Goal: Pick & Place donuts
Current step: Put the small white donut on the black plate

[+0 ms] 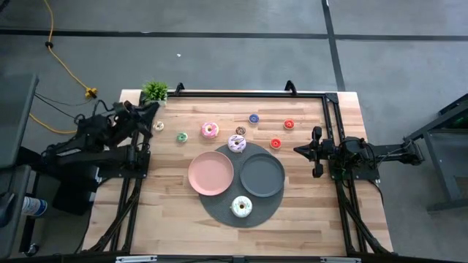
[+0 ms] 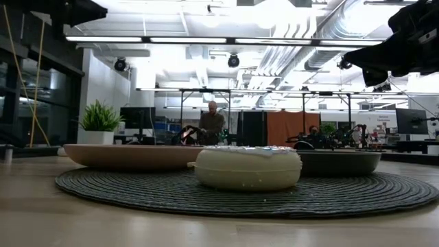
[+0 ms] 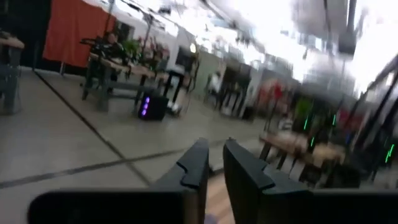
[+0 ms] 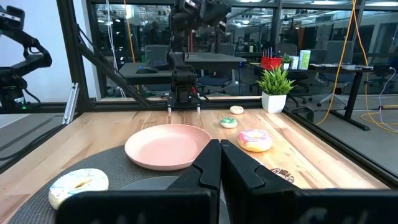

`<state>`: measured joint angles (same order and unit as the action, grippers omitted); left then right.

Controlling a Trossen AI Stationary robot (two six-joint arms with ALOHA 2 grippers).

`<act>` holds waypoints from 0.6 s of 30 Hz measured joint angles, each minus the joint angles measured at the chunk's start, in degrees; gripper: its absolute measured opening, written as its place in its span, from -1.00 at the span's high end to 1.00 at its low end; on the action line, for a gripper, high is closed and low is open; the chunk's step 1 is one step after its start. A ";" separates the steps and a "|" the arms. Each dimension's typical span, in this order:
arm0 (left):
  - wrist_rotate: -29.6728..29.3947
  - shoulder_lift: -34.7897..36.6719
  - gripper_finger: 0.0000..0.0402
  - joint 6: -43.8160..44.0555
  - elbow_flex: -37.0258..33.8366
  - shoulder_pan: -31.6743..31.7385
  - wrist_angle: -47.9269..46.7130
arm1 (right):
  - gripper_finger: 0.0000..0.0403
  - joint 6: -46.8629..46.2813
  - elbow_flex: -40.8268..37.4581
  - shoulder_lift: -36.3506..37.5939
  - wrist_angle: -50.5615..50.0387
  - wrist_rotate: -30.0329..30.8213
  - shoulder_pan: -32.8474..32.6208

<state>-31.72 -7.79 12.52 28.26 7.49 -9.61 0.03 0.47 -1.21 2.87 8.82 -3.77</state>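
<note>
In the high view, a pink-iced donut (image 1: 210, 130) lies on the wood beyond the plates, and a sprinkled white one on the far edge of the round dark mat. A third white-iced donut (image 1: 241, 207) sits on the near part of the round dark mat (image 1: 219, 208). Tiny donuts lie scattered on the far half: cream (image 1: 159, 126), green (image 1: 181, 136), brown (image 1: 240, 131), blue (image 1: 254, 117) and two red (image 1: 289, 124) (image 1: 276, 144). My left gripper (image 3: 216, 149) is raised at the far left corner, its fingers a narrow gap apart, and points out at the room. My right gripper (image 4: 220, 146) is shut at the table's right edge (image 1: 300, 150), facing the plates.
A pink plate (image 1: 210, 174) and a grey plate (image 1: 261, 175) rest side by side on the mat. A small potted plant (image 1: 155, 90) stands at the far left corner. A black frame rail (image 1: 248, 93) runs along the far edge. People show in the room behind the table.
</note>
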 joint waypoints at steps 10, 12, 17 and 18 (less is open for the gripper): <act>5.48 -18.21 0.41 -10.38 10.90 0.02 -13.02 | 1.00 0.00 0.00 0.00 0.00 0.00 0.02; 5.51 -22.19 0.39 -11.66 13.38 0.00 -16.36 | 1.00 0.00 -0.02 0.00 0.00 0.00 0.02; 5.67 -31.26 0.38 -15.14 20.06 0.00 -26.46 | 1.00 0.00 0.00 0.00 0.00 0.00 0.00; 5.66 -33.03 0.38 -15.94 21.42 0.00 -28.95 | 1.00 -0.02 0.00 0.00 0.00 0.00 0.02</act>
<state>-26.06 -40.83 -3.42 49.68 7.49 -38.56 0.01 0.47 -1.21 2.87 8.82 -3.75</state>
